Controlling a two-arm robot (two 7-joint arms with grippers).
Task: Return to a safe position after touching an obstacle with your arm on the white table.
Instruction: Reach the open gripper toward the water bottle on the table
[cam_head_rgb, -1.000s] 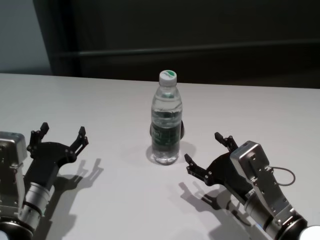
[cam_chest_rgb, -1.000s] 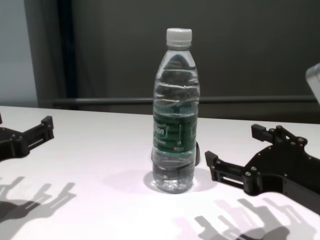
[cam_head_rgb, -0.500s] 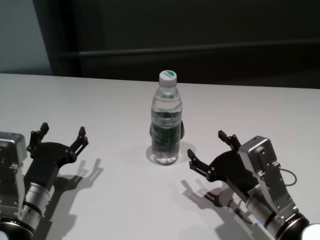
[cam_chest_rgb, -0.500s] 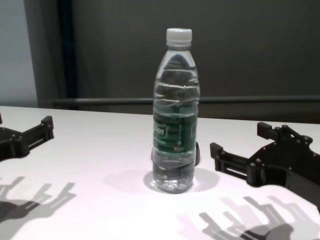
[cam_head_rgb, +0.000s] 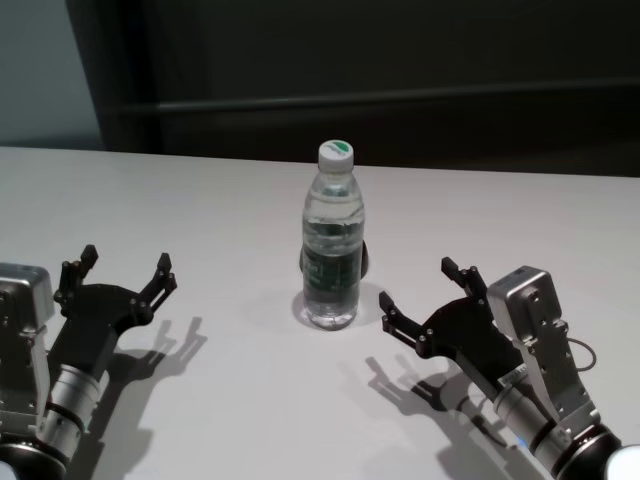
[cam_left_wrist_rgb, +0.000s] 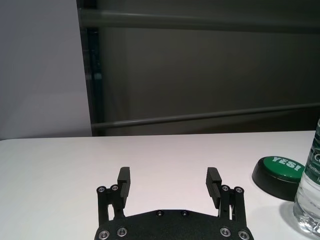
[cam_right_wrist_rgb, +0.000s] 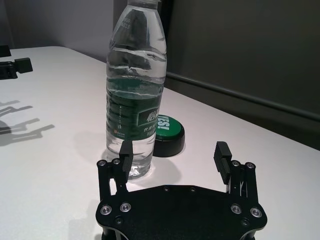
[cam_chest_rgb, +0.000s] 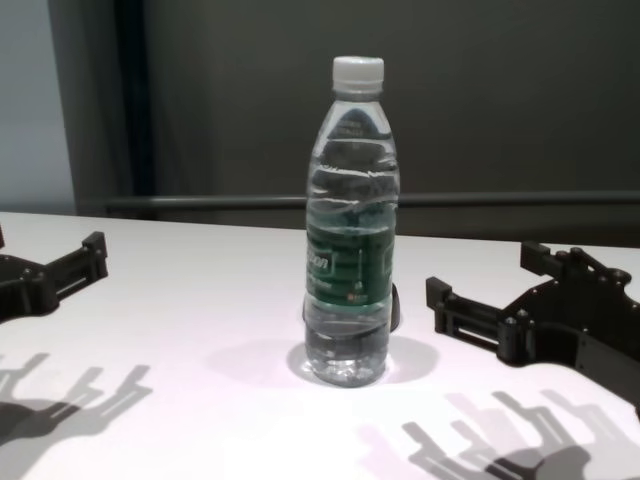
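Bottle (cam_head_rgb: 332, 240), the tall clear obstacle with white cap and dark green label band, stands upright near the middle of the white table (cam_head_rgb: 220, 210), roughly between the two arms and a little farther from the robot than either gripper, and nothing touches it. Just behind its base, partly hidden by it in the head view, lies a low black-and-green disc (cam_right_wrist_rgb: 167, 134), which plays no part in the job. The right gripper (cam_head_rgb: 421, 303) hovers low over the table near the bottle, on its right side and nearer the robot; its fingers are spread wide and hold nothing, with clear space between the nearest fingertip and the bottle's wall. That gap suits a retreat: judging by the task, the arm should be clear of the obstacle, so the upright bottle and open space beside it read as a withdrawal that is well along, though the arm is not far from the bottle. Its forearm slants up from the near right corner, wrist angled inward toward the bottle. The left gripper (cam_head_rgb: 118, 282) sits parked well to the left, low above the tabletop, fingers likewise spread and empty, pointing away from the robot
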